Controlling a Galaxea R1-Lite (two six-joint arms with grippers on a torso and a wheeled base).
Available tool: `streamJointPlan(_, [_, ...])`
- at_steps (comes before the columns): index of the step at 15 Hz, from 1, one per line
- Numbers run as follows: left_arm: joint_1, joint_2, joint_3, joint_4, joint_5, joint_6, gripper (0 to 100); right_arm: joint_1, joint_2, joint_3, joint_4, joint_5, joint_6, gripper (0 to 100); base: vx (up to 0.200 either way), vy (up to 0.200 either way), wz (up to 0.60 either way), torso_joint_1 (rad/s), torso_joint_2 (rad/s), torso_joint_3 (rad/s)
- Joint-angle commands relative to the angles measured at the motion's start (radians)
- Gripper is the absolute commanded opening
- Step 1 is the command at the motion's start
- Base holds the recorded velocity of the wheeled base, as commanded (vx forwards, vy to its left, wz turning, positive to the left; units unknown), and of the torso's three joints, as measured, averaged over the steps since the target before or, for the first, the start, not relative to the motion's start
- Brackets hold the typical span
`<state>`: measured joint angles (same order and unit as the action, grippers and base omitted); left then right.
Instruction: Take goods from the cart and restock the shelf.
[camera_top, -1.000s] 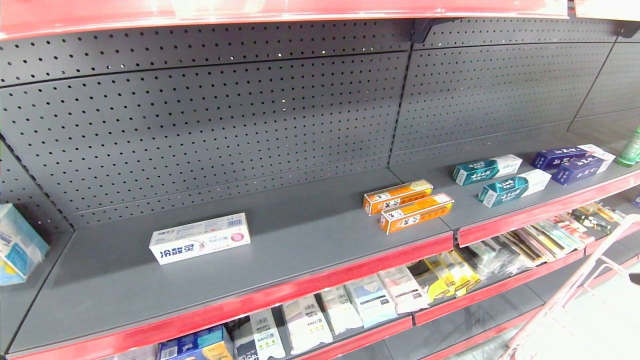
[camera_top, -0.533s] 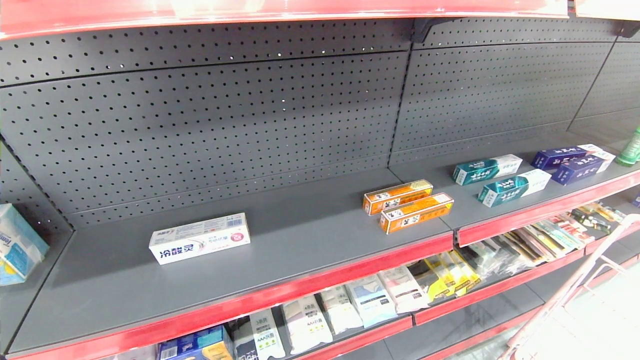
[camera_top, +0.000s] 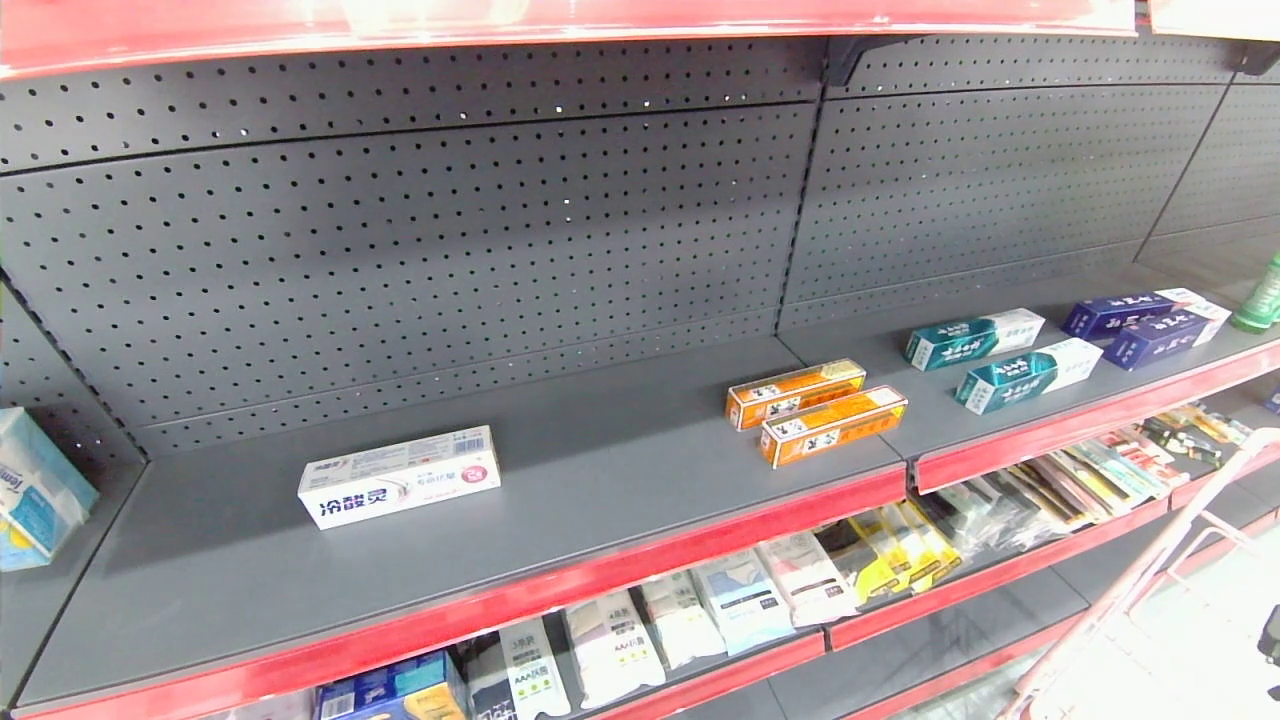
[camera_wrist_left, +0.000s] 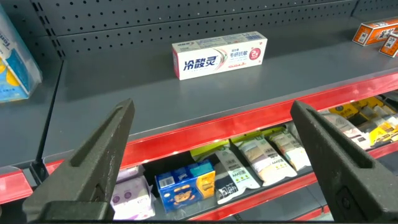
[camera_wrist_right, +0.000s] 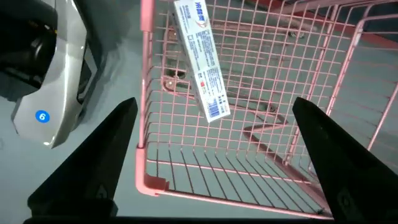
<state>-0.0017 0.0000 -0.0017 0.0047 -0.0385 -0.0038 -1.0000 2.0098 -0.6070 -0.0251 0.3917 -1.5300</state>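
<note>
A white toothpaste box (camera_top: 400, 476) lies on the grey shelf (camera_top: 620, 470), left of the middle. In the left wrist view the same box (camera_wrist_left: 219, 55) sits beyond my left gripper (camera_wrist_left: 214, 168), which is open, holds nothing, and hangs in front of the shelf's red front edge. My right gripper (camera_wrist_right: 211, 174) is open over the pink wire cart (camera_wrist_right: 249, 143). Another white toothpaste box (camera_wrist_right: 200, 57) lies in the cart basket, some way beyond the fingertips. The cart's rim (camera_top: 1130, 600) is at the head view's lower right.
Further right on the shelf lie two orange boxes (camera_top: 815, 410), two teal boxes (camera_top: 1000, 358), two blue boxes (camera_top: 1145, 325) and a green bottle (camera_top: 1262, 295). A tissue pack (camera_top: 35, 490) stands at the far left. Packaged goods (camera_top: 700, 610) fill the lower shelf.
The shelf and its goods have not moved. A dark shape has come into the head view's lower right edge, beside the cart.
</note>
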Motion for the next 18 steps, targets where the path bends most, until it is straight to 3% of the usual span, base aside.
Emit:
streamJointPlan(1, [0.000,0.002,0.000,0.000,0.000,-0.001,100,0.000,0.089,-0.060,0.001,-0.030,0.050,100,0.000,0.000,0.00,0.000,0.00,0.000])
streamJointPlan(6, [0.000,0.002,0.000,0.000,0.000,-0.001,100,0.000,0.161,-0.091,-0.007,-0.033,0.094,100,0.000,0.000,0.00,0.000,0.00,0.000])
streamJointPlan(9, [0.000,0.002,0.000,0.000,0.000,-0.001,100,0.000,0.207,-0.111,-0.090,-0.040,0.030,100,0.000,0.000,0.00,0.000,0.00,0.000])
streamJointPlan(18, [0.000,0.002,0.000,0.000,0.000,-0.001,100,0.000,0.248,-0.128,-0.099,-0.027,-0.137,100,0.000,0.000,0.00,0.000,0.00,0.000])
